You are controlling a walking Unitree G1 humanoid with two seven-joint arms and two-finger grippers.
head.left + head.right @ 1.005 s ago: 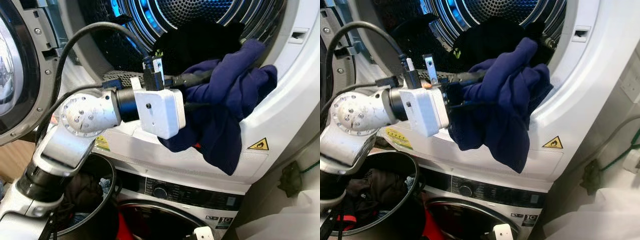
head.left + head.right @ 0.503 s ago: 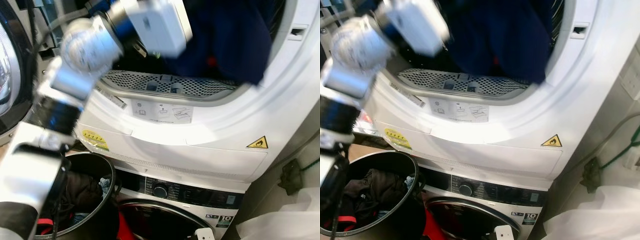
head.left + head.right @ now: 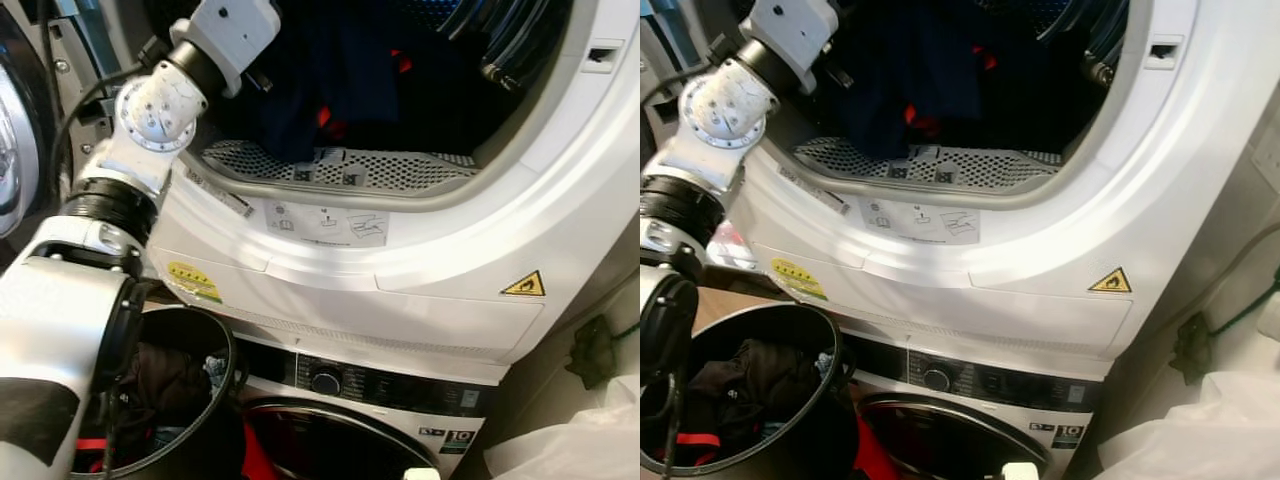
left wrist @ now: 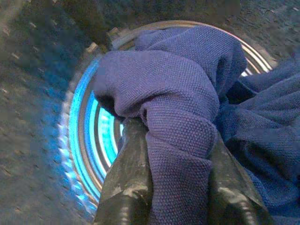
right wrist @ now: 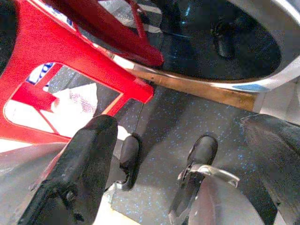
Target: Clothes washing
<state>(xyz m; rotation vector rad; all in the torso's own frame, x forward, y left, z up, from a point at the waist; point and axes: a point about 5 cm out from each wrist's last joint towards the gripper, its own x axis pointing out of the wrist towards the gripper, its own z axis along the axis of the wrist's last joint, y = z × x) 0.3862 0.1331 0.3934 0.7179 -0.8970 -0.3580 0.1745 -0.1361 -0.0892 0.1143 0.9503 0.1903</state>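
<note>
The left gripper reaches into the upper drum, its fingers closed on the navy garment, which hangs bunched inside with no clear long axis. The right gripper hangs low by a red stool, fingers apart and holding nothing.

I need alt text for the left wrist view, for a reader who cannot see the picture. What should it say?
The left gripper is shut on a dark blue knitted garment, bunched between its two black fingers. Behind it is the perforated metal drum of the upper machine, with a ring of blue light.
</note>
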